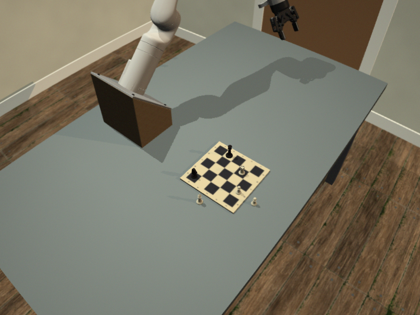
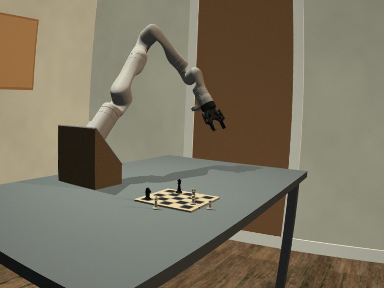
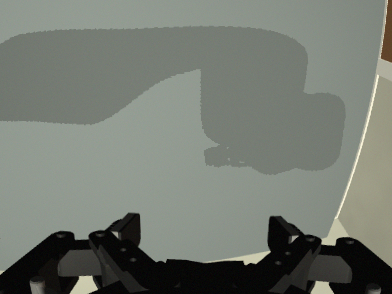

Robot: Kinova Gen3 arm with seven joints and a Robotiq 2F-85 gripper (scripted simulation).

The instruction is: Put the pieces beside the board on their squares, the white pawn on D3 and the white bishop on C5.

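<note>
The small chessboard (image 1: 224,176) lies on the grey table and also shows in the exterior view (image 2: 176,199). The white bishop (image 1: 199,198) (image 2: 155,202) stands off the board beside its near left edge. The white pawn (image 1: 253,201) (image 2: 209,204) stands off the board beside its near right edge. My gripper (image 1: 285,28) (image 2: 218,125) is open and empty, high above the far part of the table, far from the board. The wrist view shows only my open fingers over bare table and the arm's shadow.
On the board stand a black knight (image 1: 194,173), a tall black piece (image 1: 229,151), a tall white piece (image 1: 241,170) and a small white piece (image 1: 238,190). The arm's brown pedestal (image 1: 133,113) stands left of and behind the board. The table's right edge runs close to the board.
</note>
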